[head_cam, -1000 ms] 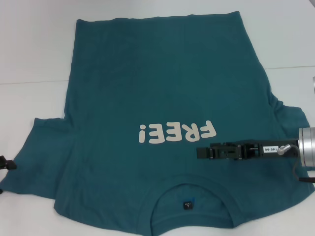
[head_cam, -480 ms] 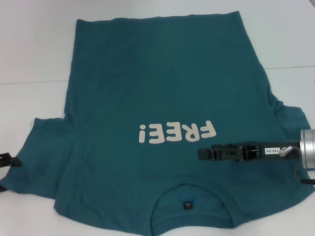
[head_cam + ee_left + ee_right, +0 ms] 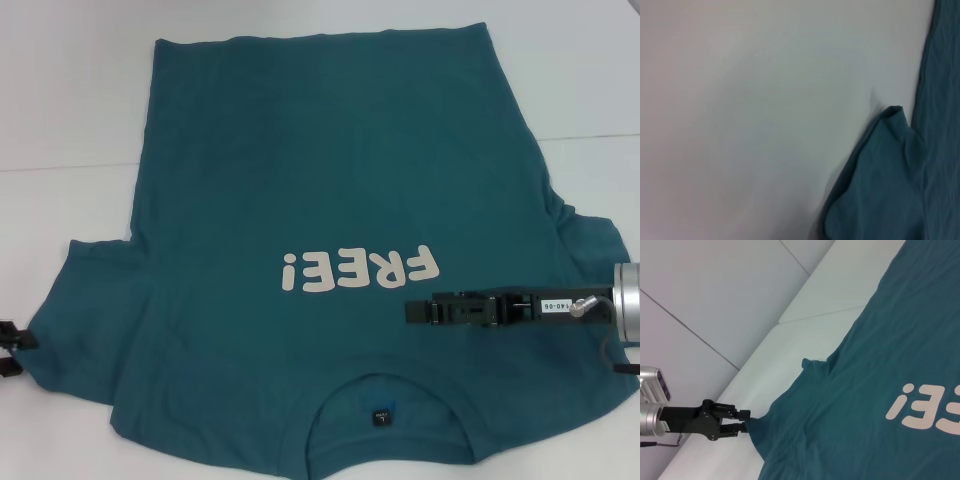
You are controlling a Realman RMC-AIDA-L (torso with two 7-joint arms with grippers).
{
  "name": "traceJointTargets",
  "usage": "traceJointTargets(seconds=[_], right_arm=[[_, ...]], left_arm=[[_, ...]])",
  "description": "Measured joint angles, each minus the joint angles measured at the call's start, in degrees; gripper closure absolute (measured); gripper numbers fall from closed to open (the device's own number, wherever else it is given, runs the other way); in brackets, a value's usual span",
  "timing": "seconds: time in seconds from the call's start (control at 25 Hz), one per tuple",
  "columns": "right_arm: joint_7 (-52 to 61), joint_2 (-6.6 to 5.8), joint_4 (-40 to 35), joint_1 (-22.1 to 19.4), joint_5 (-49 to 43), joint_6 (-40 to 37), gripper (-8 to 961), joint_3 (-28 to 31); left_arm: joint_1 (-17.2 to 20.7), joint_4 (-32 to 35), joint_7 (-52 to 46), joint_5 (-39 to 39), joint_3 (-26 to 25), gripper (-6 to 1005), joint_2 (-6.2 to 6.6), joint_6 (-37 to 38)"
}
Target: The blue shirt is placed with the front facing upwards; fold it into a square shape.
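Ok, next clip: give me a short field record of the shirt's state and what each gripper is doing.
garment: blue shirt, spread flat on the white table, "FREE!" lettering facing up
fold state: unfolded, both sleeves out
collar: toward the robot, dark tag visible
left gripper: at the left sleeve's outer edge, fingertips at the fabric's edge
right gripper: lying over the chest just below the lettering, pointing toward the shirt's middle

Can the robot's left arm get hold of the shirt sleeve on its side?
Probably yes. The left gripper is already at the edge of the blue shirt, at the left sleeve, fingers closing on the hem. Only the bare white table lies beside it, nothing blocks. The right gripper hovers over the chest.
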Motion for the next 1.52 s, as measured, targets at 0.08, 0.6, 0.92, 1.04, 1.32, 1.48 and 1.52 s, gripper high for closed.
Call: traceJointTargets(seconds=[0.08,0.6,0.92,1.04,1.32,1.48,1.52], right_arm=[[0.0,0.0,0.0,0.0,0.0,0.0,9,0.0],[0.0,-0.07,0.0,0.0,0.0,0.1,9,0.0],[0.1,-0.09,0.0,0.0,0.0,0.2,9,0.1],[0.1,-0.09,0.0,0.0,0.0,0.2,9,0.1],[0.2,-0.11,0.0,0.0,0.0,0.0,9,0.1],[0.4,-0.19,0.0,0.0,0.0,-0.1,9,0.2],[0.5,-0.2,0.0,0.0,0.0,-0.1,9,0.2]], left_arm=[[0.0,0.0,0.0,0.1,0.0,484,0.04,0.0],[-0.1,0.0,0.0,1.5,0.1,933,0.09,-0.5],[0.1,0.0,0.8,0.7,-0.5,1001,0.09,-0.3],[0.2,0.0,1.6,-0.7,-0.7,1001,0.09,0.2],[1.2,0.2,4.9,-5.0,-4.3,1000,0.09,3.5],[2.3,0.8,5.7,-5.7,-7.1,1001,0.39,4.8],[2.6,1.0,5.8,-5.9,-7.5,1001,0.43,5.0]])
